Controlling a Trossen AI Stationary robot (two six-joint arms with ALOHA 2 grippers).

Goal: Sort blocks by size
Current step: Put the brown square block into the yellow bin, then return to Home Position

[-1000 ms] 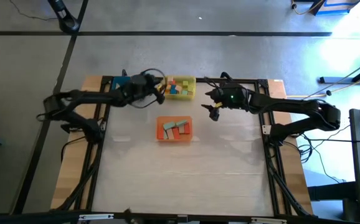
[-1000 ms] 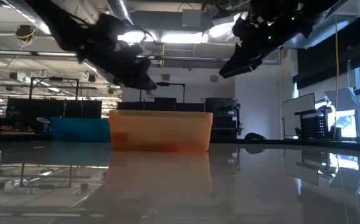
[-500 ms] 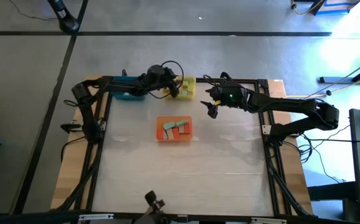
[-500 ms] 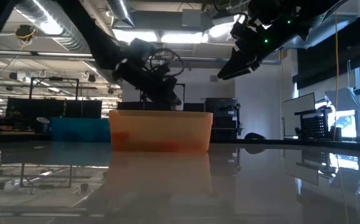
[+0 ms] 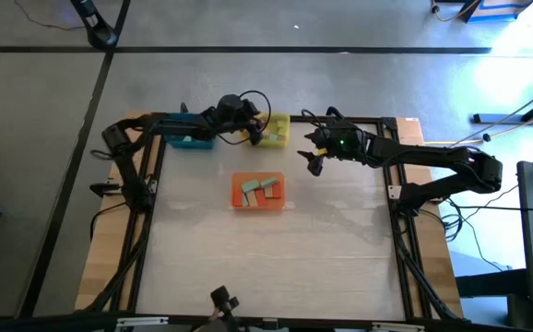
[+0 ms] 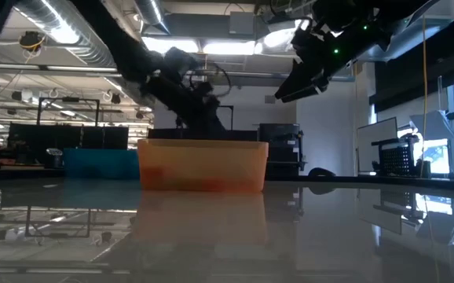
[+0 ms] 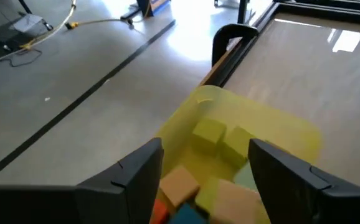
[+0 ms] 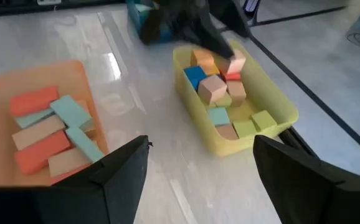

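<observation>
Filling the glossy yellow tray (image 8: 273, 121), small square-cut wooden blocks (image 8: 217, 87).

Matt wooden blocks (image 8: 216, 88), seemingly plastic yellow tray (image 8: 276, 106) and orange tray (image 8: 91, 93), glossy tabletop (image 6: 329, 236)

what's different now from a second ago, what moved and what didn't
The left claw shifted a short way over the yellow tray and now hangs over its blocks, jaws open. The right claw hardly moved and is open. The orange tray kept its place.
</observation>
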